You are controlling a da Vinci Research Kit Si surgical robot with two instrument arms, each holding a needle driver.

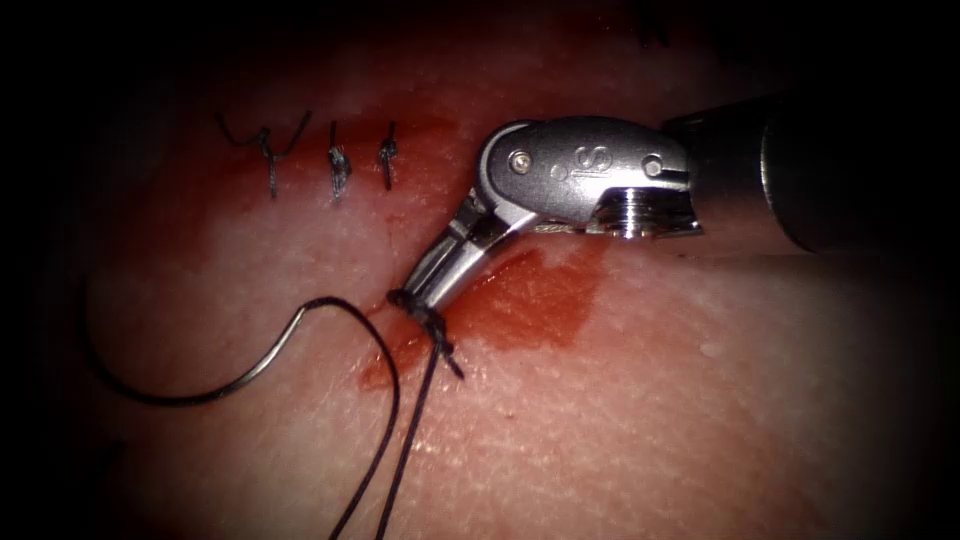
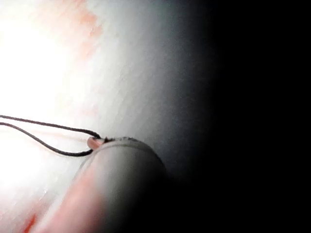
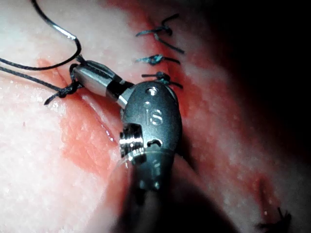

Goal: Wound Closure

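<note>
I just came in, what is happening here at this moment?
Bench suturing practice on the tissue. The right arm's tool has its jaws at a knot in the thread, beside the red fluid; the thread loops around the jaw tips. The needle lies free on the tissue, left of the knot, held by neither tool. Three finished stitches sit above.

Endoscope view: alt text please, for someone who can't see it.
The right tool has its jaws closed at a thread knot on the tissue. The curved needle lies loose to the left, with three finished stitches above.
</note>
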